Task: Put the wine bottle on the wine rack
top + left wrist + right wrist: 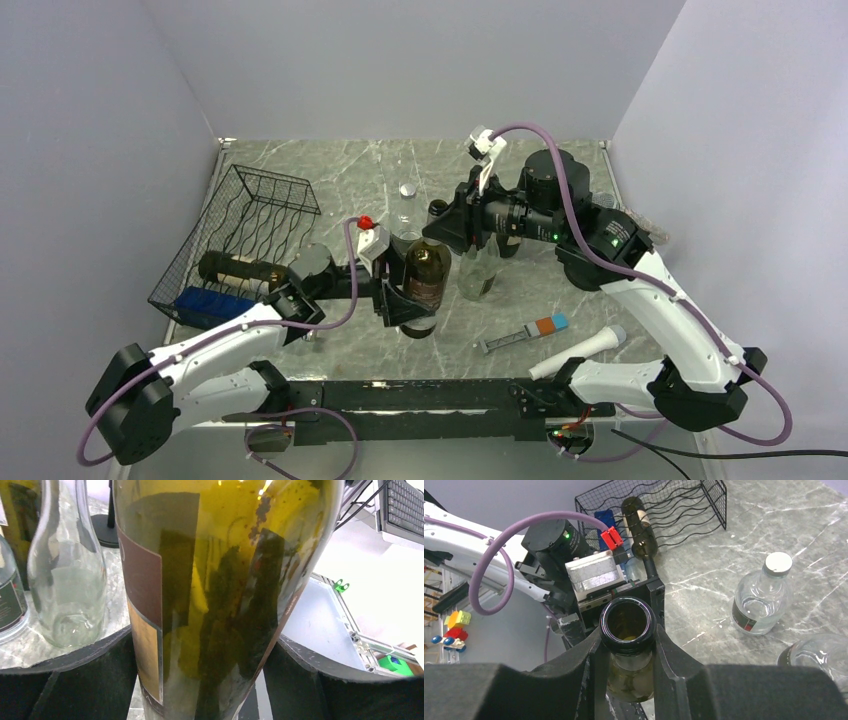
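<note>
The wine bottle (427,272) is olive-green glass with a brown and tan label and an open mouth. It is held upright in the air over the table's middle. My left gripper (405,303) is shut on its lower body; in the left wrist view the bottle (220,580) fills the frame between the fingers (75,680). My right gripper (441,232) is shut on its neck just under the lip (628,625). The wine rack (262,215), black wire, sits at the left, apart from the bottle, and shows in the right wrist view (684,510).
A dark bottle (240,268) and a blue object (205,305) lie in the rack. A clear capped bottle (406,205) and a clear glass bottle (480,275) stand beside the held bottle. A marker (525,335) and a white object (580,352) lie front right.
</note>
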Motion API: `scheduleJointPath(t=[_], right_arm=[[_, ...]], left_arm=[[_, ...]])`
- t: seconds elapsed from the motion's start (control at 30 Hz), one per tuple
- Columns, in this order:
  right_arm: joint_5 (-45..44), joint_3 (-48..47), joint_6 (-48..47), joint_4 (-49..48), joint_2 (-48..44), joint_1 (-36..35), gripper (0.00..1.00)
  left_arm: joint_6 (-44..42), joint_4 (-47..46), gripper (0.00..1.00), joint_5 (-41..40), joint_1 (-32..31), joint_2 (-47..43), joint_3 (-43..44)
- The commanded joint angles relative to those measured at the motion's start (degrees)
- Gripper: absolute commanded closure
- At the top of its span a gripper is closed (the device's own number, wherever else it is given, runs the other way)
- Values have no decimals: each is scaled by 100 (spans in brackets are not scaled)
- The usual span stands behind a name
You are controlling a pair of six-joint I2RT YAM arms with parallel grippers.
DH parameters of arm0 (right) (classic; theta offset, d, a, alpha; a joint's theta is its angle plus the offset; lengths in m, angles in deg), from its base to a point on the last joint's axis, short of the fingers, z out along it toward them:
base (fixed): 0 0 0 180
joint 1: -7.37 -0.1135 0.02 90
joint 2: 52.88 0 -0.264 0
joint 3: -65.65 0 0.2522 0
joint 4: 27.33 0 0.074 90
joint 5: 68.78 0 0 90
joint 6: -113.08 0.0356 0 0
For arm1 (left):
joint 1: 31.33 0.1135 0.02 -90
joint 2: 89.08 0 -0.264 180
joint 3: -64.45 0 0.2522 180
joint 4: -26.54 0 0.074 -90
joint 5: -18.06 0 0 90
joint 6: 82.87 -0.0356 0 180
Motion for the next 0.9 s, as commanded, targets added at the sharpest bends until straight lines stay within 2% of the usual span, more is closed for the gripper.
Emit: scheduleJointPath(t=[0.0, 0.07, 0.27, 0.4, 0.47, 0.57, 0.63, 0.7, 0.73, 0.8, 0.87], right_arm=[[347, -102, 409, -1131, -220, -24, 100], [371, -93, 421, -1134, -222, -20, 100], [377, -34, 439, -1178, -252, -17, 100], [349, 12, 448, -1208, -258, -7, 100], [339, 44, 450, -1221, -269, 4, 100], [378, 78, 447, -1230, -265, 31, 100], [407, 101, 452, -1227, -270, 52, 100], [376, 123, 406, -1159, -269, 55, 100], [336, 161, 373, -1120, -291, 59, 91], [158, 288, 292, -1068, -365, 68, 57], [-107, 364, 169, -945, -455, 64, 28]], left_arm=[[154, -404, 21, 144, -121, 179, 209], [135, -423, 20, 76, -123, 149, 209], [30, -503, 2, 77, -154, 91, 200], [-80, -505, 2, 126, -177, 126, 197], [-153, -322, 15, -23, -180, 126, 235], [-204, -84, 49, -303, -180, 65, 285], [-311, 68, 95, -423, -180, 22, 346], [-457, 314, 99, -662, -176, -37, 407], [-575, 407, 99, -836, -175, -78, 445], [-892, 865, 99, -1272, -179, -199, 555], [-1325, 1362, 99, -1746, -177, -317, 718]])
